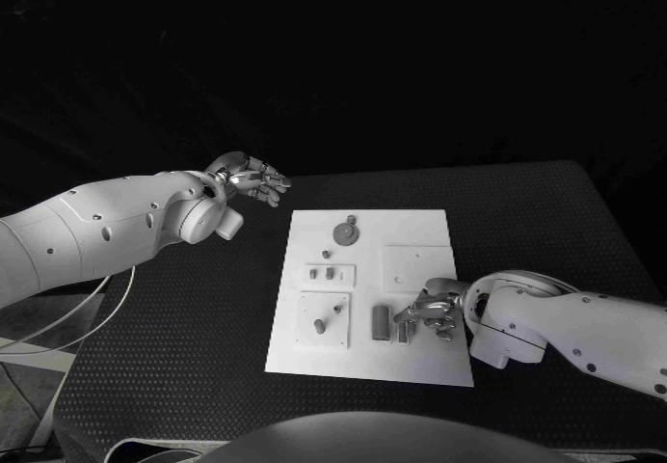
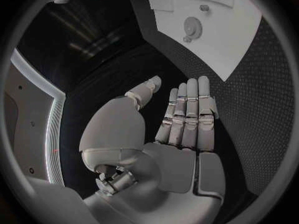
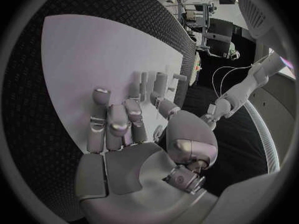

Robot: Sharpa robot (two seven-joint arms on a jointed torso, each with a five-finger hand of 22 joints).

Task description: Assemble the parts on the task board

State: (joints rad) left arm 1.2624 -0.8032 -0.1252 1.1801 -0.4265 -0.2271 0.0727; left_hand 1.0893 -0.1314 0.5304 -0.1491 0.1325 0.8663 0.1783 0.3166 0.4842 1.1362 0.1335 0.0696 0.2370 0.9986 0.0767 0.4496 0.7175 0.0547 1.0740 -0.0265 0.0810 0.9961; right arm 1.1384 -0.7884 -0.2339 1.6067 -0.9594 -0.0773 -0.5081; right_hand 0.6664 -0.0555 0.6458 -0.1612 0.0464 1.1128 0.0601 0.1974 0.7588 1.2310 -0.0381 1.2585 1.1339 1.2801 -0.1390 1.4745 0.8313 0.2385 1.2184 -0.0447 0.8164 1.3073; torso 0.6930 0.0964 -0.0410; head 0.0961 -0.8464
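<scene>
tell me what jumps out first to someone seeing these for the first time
The white task board stands out against the black table, with a round gear-like part near its far end. The right hand is down on the board's near right corner among small grey parts, while the left hand hovers with nothing in it, off the board's far left corner.

A black textured table stands against deep darkness, a pale floor crossed by white cables at its side.
</scene>
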